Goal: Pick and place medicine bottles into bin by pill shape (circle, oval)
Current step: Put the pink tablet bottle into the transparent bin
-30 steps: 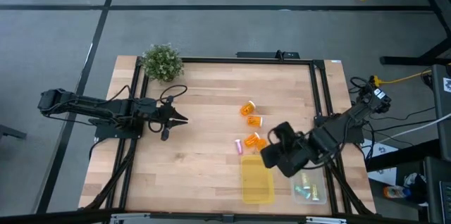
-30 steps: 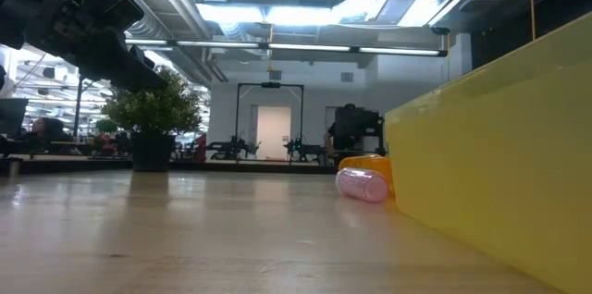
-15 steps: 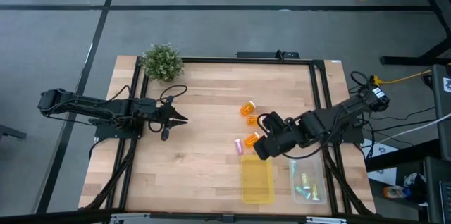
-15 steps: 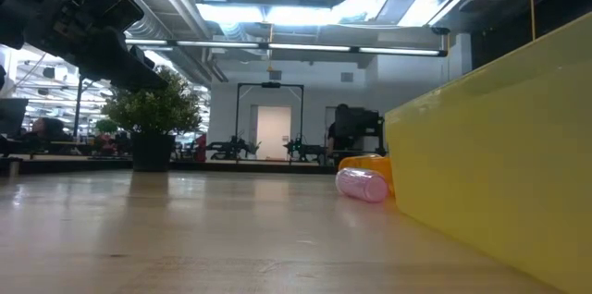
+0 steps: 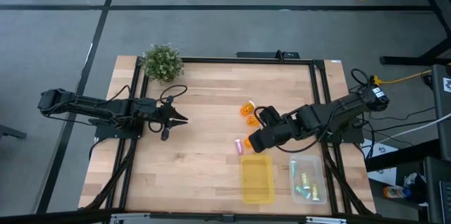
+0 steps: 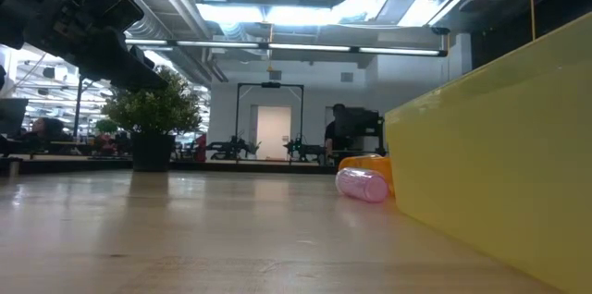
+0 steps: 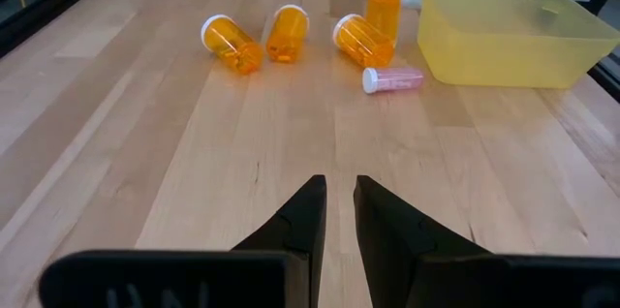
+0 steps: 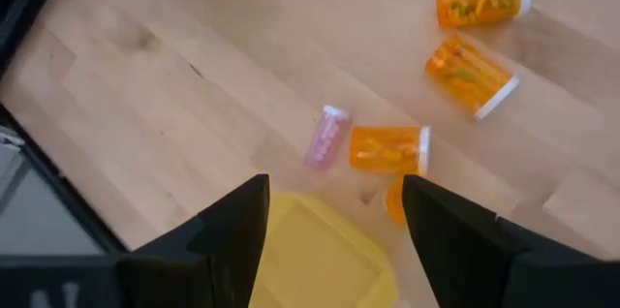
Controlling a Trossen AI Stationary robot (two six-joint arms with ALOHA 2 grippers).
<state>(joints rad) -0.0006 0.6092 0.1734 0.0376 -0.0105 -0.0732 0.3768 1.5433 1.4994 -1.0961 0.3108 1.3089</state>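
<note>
Four orange medicine bottles show in the left wrist view: three lie on their sides [image 7: 231,44], [image 7: 286,33], [image 7: 363,41] and one stands upright [image 7: 384,8]. A small pale pink bottle [image 7: 392,78] lies on its side near the yellow bin [image 7: 513,37]. My right gripper [image 5: 257,141] is open and hovers over this cluster at the bin's far edge. In its wrist view the pink bottle [image 8: 325,138] and an orange one [image 8: 386,148] lie ahead of its fingers. My left gripper [image 5: 180,120] is slightly open and empty at the table's left.
A clear bin [image 5: 308,179] holding several pale bottles stands right of the yellow bin [image 5: 257,178] at the near edge. A potted plant [image 5: 162,62] stands at the far left corner. Bare wood lies between the two grippers.
My right gripper has moved from above the clear bin toward the table's left and far side, and now stands over the bottles by the yellow bin's far edge. The bottles have not moved.
</note>
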